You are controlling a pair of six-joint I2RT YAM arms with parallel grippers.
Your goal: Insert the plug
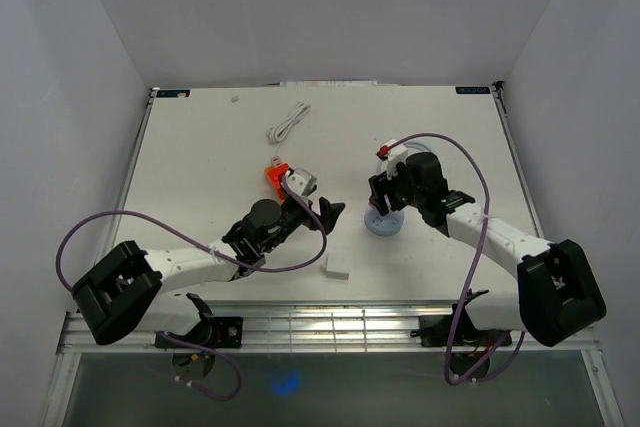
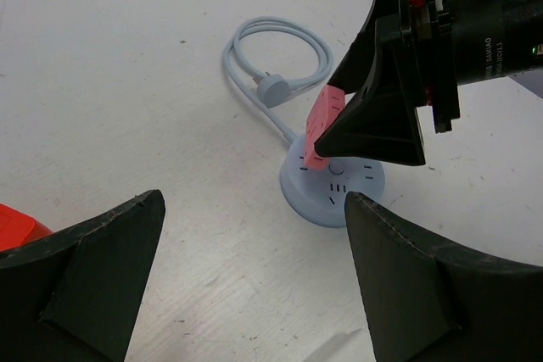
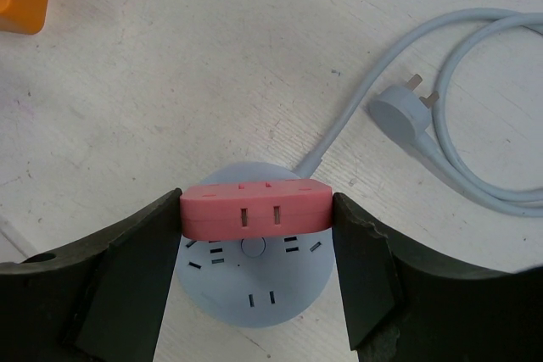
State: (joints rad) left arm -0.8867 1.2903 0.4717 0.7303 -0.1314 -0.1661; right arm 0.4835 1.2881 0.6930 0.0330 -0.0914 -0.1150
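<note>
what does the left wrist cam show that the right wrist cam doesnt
Only the left wrist view: the right gripper seen from the side, the pink adapter it clamps tilted over the socket hub, and the open left gripper. Only the right wrist view: the slots in the pink adapter's top face and the prongs of the cable plug. Both: the pink adapter, the socket hub and its coiled cable.

Left arm (image 1: 185,265) and right arm (image 1: 500,235): white links, black joints, looping purple cables (image 1: 75,232). The left gripper (image 2: 254,199) has matte black wedge fingers (image 2: 93,269) (white lettering, possibly a brand, marks the right gripper's motor (image 2: 496,27)).
</note>
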